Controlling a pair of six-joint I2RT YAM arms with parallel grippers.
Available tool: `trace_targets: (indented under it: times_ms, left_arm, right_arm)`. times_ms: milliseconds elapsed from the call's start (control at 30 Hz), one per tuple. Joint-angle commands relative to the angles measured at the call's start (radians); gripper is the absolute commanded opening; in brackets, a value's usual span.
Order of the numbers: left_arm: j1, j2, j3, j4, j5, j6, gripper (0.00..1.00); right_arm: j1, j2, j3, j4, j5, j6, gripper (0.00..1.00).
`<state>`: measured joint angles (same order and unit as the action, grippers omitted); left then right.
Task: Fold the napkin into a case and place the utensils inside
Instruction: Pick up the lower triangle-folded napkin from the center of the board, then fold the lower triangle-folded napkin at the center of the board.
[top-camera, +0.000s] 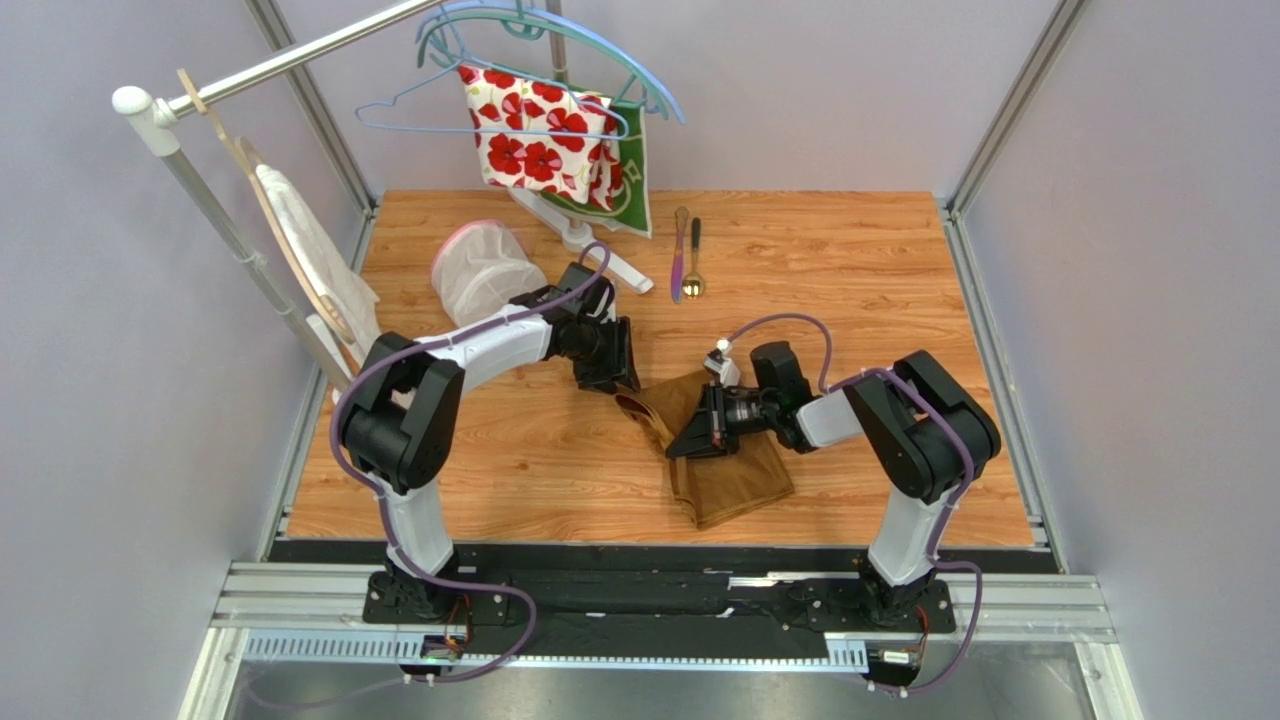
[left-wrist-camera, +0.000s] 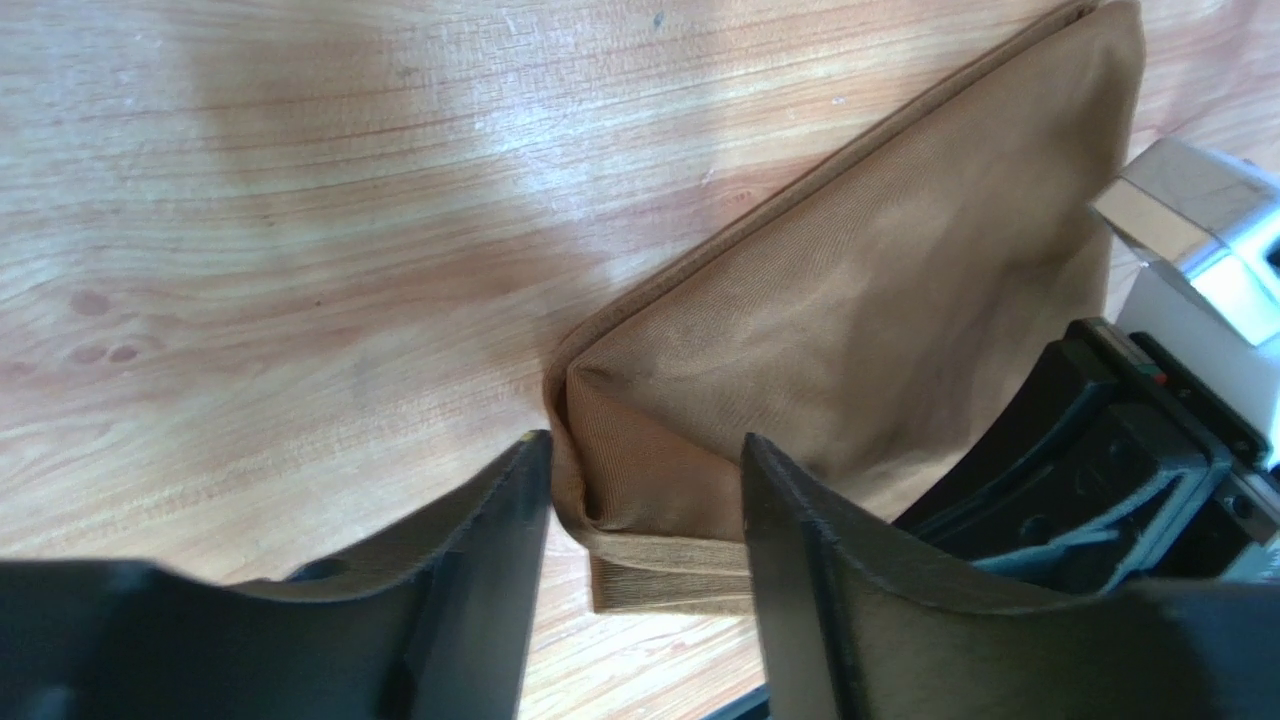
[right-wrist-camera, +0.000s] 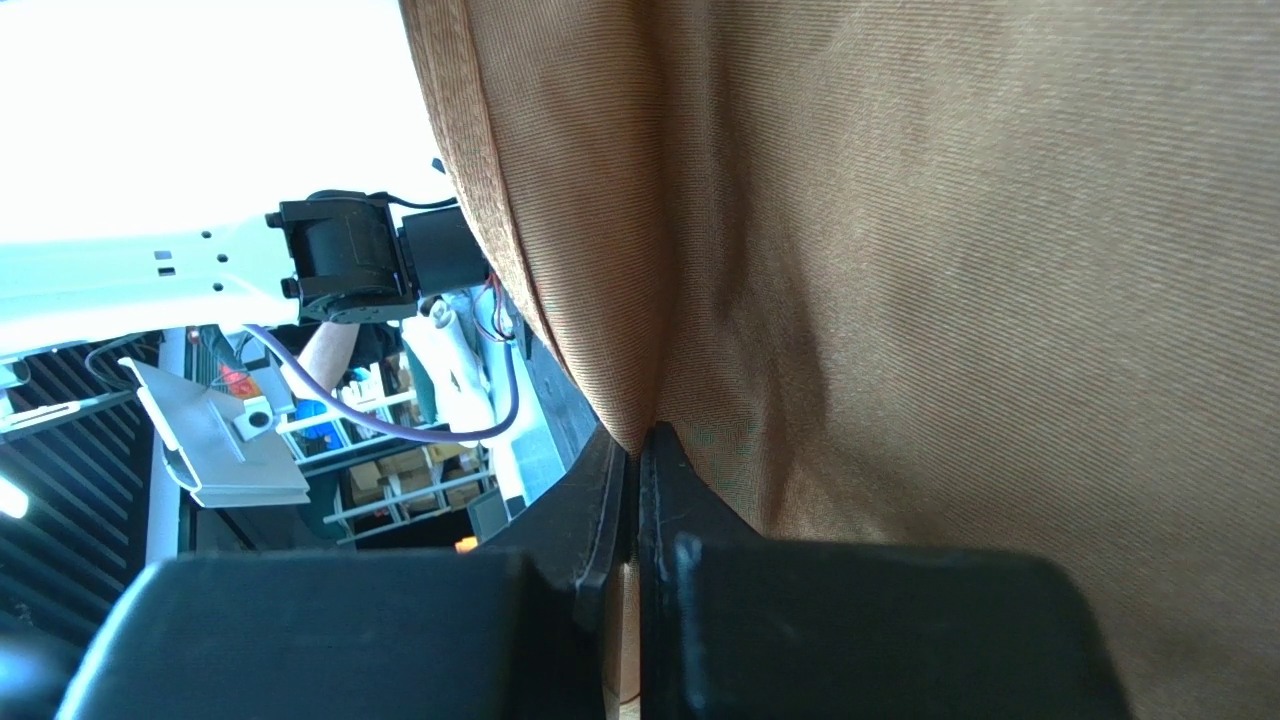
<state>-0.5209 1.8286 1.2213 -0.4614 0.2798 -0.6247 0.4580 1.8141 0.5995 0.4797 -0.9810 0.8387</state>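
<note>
- The left arm reached forward and inward over the table. The left gripper was low above the wood, its fingers spread to either side of a folded corner of the napkin.
- The right arm bent in from the right. The right gripper had its fingers pressed together, pinching a fold of the napkin.
- The napkin lay near the table's middle, and the utensils lay well apart from it, toward the far edge.
- From above, the right gripper hid part of the cloth. Whether the left fingers touched the corner could not be told.
</note>
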Motion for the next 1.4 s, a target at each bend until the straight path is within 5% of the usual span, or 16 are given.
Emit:
trace_targets:
  times_ms: [0, 300, 533, 1367]
  left_arm:
    - [0.015, 0.034, 0.050, -0.005, 0.056, 0.042, 0.36]
    - [0.061, -0.067, 0.027, -0.103, -0.005, 0.091, 0.00]
    - [0.062, -0.144, 0.069, -0.215, -0.070, 0.069, 0.00]
    - [-0.126, 0.040, 0.308, -0.329, -0.422, -0.351, 0.00]
  right_arm:
    - [0.024, -0.044, 0.040, -0.024, 0.016, -0.032, 0.00]
    - [0.139, -0.072, 0.085, -0.070, 0.064, -0.044, 0.00]
    - [0.234, -0.036, 0.112, 0.085, 0.059, 0.075, 0.00]
    - [0.143, 0.063, -0.096, 0.445, -0.002, 0.238, 0.01]
